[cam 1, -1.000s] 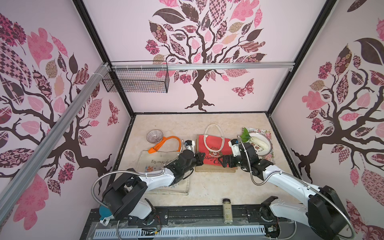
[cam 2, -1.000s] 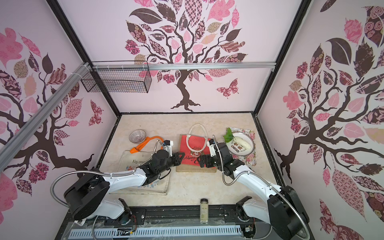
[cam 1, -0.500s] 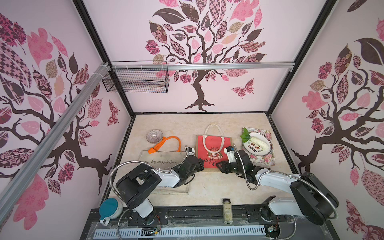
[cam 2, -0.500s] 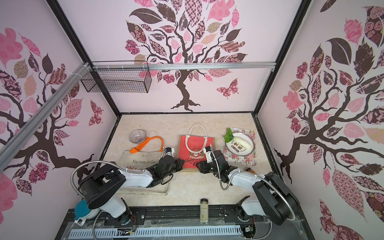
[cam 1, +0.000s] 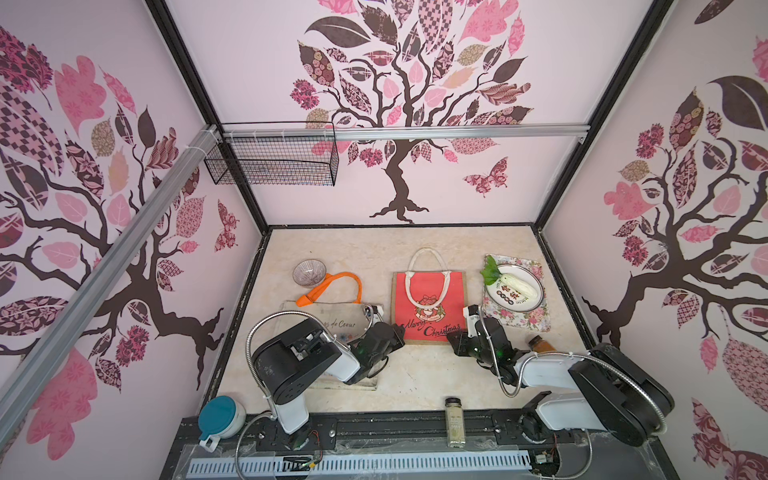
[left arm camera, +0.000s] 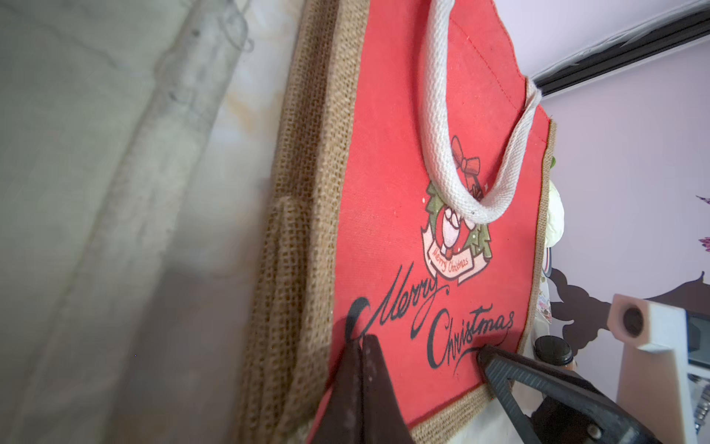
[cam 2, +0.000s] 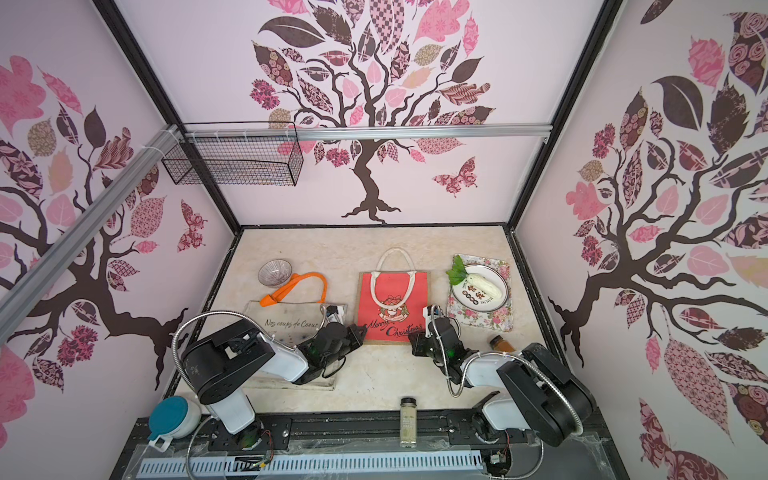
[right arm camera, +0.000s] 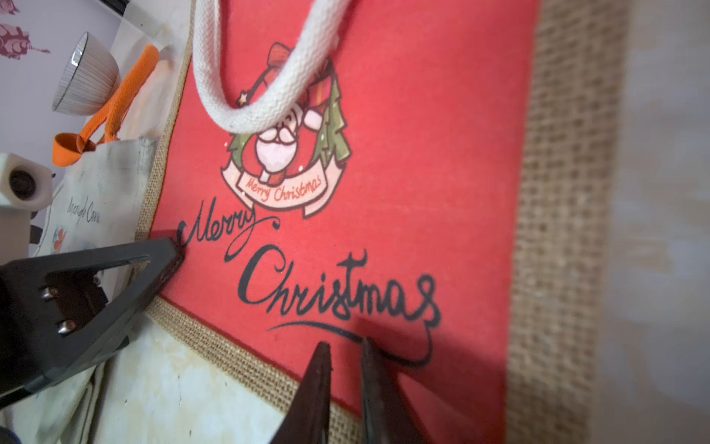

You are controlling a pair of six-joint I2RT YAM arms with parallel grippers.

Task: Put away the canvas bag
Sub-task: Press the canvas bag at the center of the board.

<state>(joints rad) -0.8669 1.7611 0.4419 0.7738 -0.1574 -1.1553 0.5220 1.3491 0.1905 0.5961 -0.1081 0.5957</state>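
Left pincer (left arm camera: 362,340) clenched, tips pressed together on the left hem corner of the red bag (cam 1: 429,291); can't tell if fabric is caught. Right pincer (right arm camera: 344,343) nearly closed, thin gap, tips on the opposite hem corner under "Christmas"; grip not confirmable. The two-corner hold makes sense: a floppy flat bag probably needs both ends to lift or fold without sagging. Bag lies flat mid-tabletop, hem toward the front edge, white handles (cam 1: 428,266) toward the back edge. Beige tote (cam 1: 332,311) sits just beside it toward the left edge, partly under the left arm. Wire basket (cam 1: 274,160) hangs at the back-left corner, likely the destination.
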